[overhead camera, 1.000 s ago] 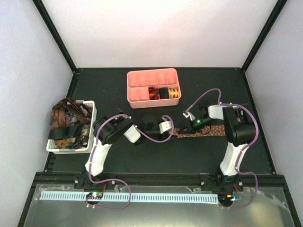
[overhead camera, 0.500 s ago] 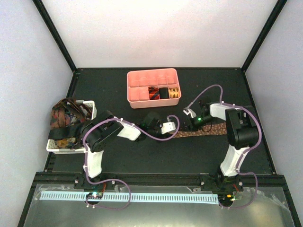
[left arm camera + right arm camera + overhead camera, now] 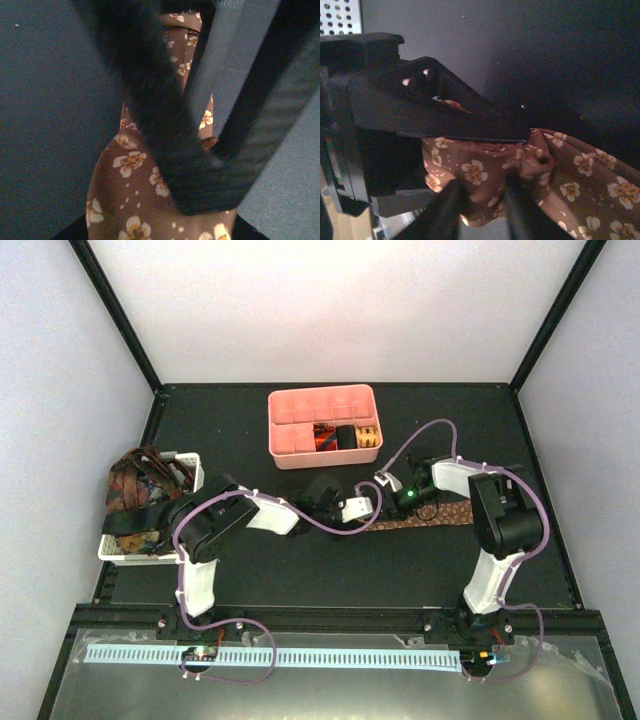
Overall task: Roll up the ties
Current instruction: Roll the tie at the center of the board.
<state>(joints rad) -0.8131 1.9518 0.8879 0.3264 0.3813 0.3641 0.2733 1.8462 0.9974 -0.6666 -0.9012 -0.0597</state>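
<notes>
Brown tie [image 3: 440,515] lies on the worktop [image 3: 300,570] toward 3 o'clock, its full length seen only from overhead. My left claw [image 3: 200,195] is clamped on its bunched end. My right wrist view alone shows fabric between my right claw [image 3: 480,210] fingers; whether that one grips, I cannot tell.

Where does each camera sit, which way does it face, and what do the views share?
Top external: above and behind the bases, looking down on the table; left arm and right arm show.
Left wrist: on the left arm, facing down its left gripper onto the brown tie.
Right wrist: low, facing along its right gripper at the brown tie and left gripper.
Shared: brown tie, in all.
</notes>
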